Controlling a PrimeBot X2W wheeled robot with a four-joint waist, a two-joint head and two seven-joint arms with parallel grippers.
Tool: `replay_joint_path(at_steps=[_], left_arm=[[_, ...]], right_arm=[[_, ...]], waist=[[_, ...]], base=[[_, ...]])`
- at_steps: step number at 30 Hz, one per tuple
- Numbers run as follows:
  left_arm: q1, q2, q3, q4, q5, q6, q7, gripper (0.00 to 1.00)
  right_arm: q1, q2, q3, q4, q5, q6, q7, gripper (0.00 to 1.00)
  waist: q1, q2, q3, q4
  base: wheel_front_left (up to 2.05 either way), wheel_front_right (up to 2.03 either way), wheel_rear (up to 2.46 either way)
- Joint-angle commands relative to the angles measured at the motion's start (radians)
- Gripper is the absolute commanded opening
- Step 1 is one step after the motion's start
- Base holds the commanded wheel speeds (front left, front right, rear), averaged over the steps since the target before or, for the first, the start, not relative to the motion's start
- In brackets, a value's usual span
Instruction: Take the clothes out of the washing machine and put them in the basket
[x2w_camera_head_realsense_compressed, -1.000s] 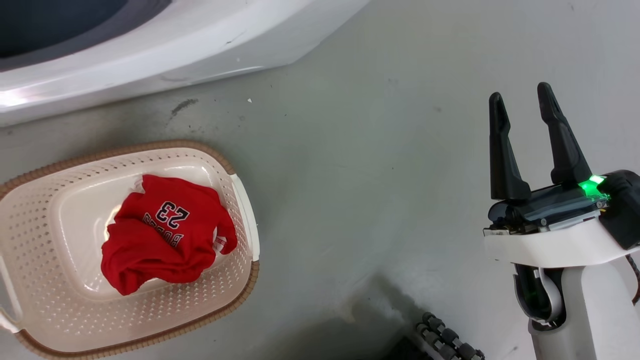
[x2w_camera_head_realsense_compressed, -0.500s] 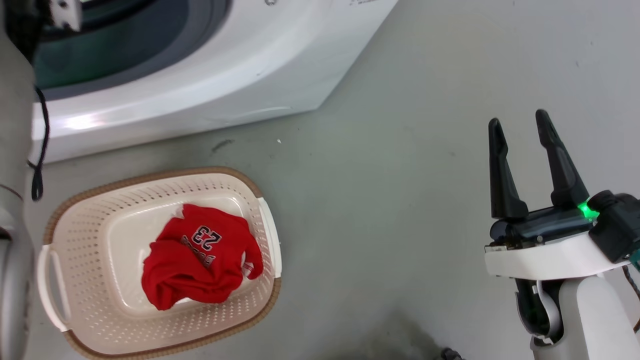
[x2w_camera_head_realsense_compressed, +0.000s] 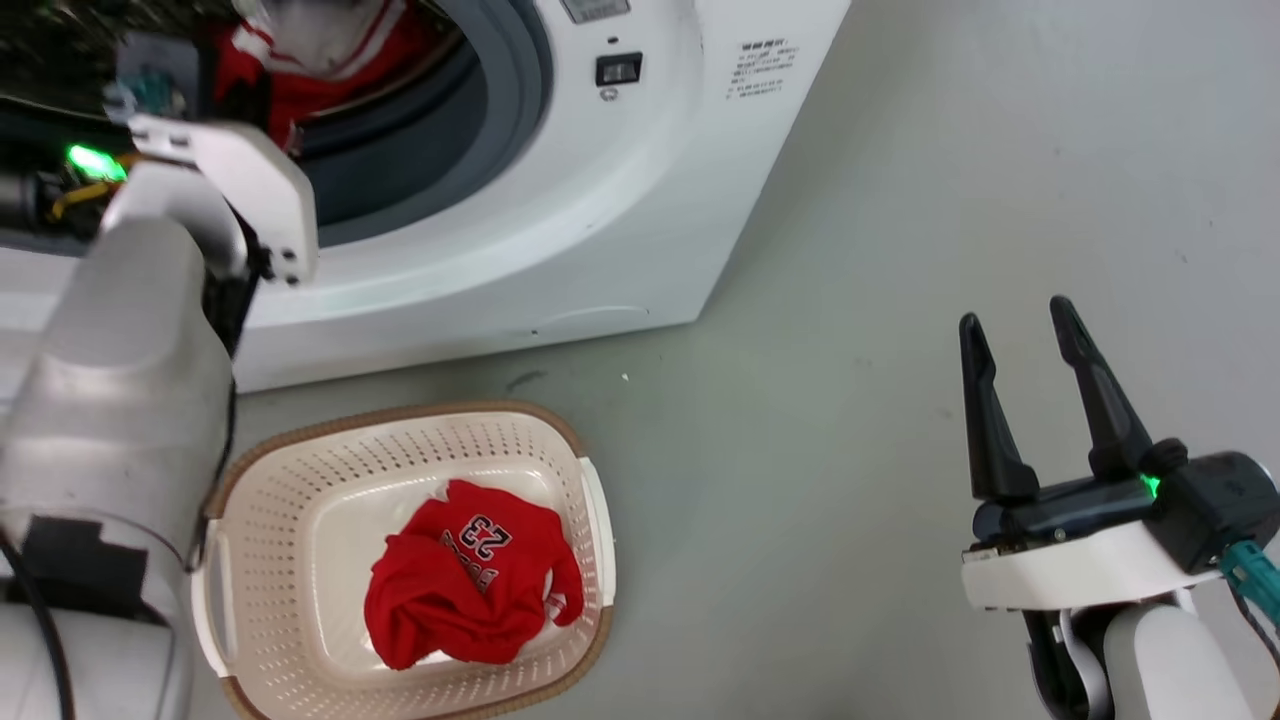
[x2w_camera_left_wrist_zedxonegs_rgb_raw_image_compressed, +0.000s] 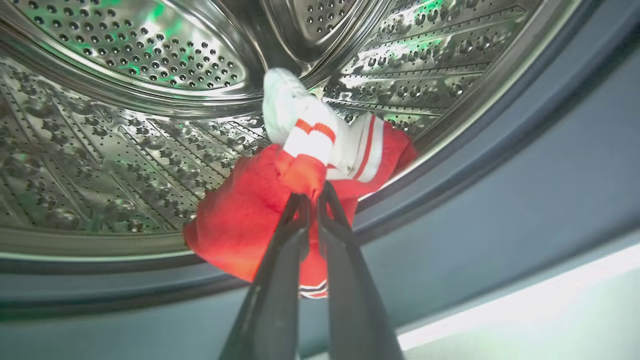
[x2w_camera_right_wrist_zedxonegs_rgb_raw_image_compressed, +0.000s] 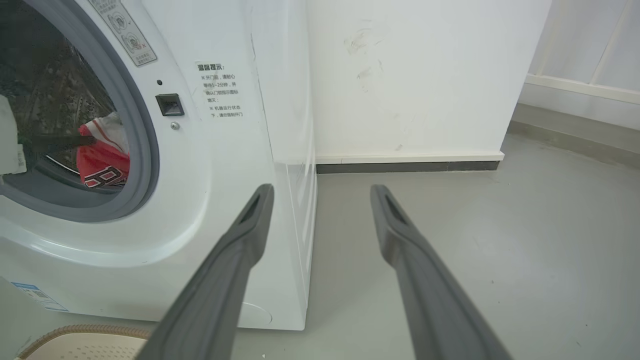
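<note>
Right gripper (x2w_camera_head_realsense_compressed: 1014, 312): positioned over the bare grey floor (x2w_camera_head_realsense_compressed: 800, 450) on the robot's right. Its fingers are spread wide, with nothing between them.

Basket (x2w_camera_head_realsense_compressed: 400, 414): stands on the floor directly in front of the washing machine (x2w_camera_head_realsense_compressed: 620, 200). The red "23" jersey (x2w_camera_head_realsense_compressed: 465, 570) lies crumpled on its base.

Left forearm (x2w_camera_head_realsense_compressed: 120, 380): reaches above the basket's left end towards the round port.

Left gripper (x2w_camera_left_wrist_zedxonegs_rgb_raw_image_compressed: 314, 192): inside the port, fingers pressed together on a fold of the red top with white cuffs (x2w_camera_left_wrist_zedxonegs_rgb_raw_image_compressed: 240, 215). The top hangs at the lower lip of the perforated steel drum (x2w_camera_left_wrist_zedxonegs_rgb_raw_image_compressed: 125, 140), overlapping the grey rubber ring (x2w_camera_left_wrist_zedxonegs_rgb_raw_image_compressed: 500, 165).
</note>
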Motion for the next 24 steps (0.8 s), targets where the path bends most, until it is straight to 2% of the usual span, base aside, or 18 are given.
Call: replay_joint_path(at_steps=[1, 6, 12, 24], left_arm=[[0.032, -0.008, -0.005, -0.010, -0.010, 0.000, -0.027, 0.00], [0.128, -0.023, -0.006, -0.049, -0.051, 0.000, -0.090, 0.00], [0.259, -0.044, -0.015, -0.139, -0.064, 0.000, -0.111, 0.00], [0.599, -0.046, 0.010, -0.492, -0.066, 0.048, -0.112, 0.00]], right_arm=[[0.022, 0.001, -0.002, 0.002, -0.009, -0.001, -0.002, 1.00], [0.066, 0.001, 0.001, 0.011, -0.030, -0.001, -0.002, 1.00], [0.114, 0.001, 0.001, 0.023, -0.041, -0.001, -0.002, 1.00], [0.193, 0.001, -0.001, 0.044, -0.049, -0.001, -0.002, 1.00]], waist=[[0.0002, 0.0000, -0.043, 0.021], [0.0002, 0.0000, -0.110, 0.042], [0.0002, 0.0000, -0.191, 0.070], [0.0002, 0.0000, -0.324, 0.109]], base=[[0.00, 0.00, 0.00], [0.00, 0.00, 0.00], [0.00, 0.00, 0.00], [0.00, 0.00, 0.00]])
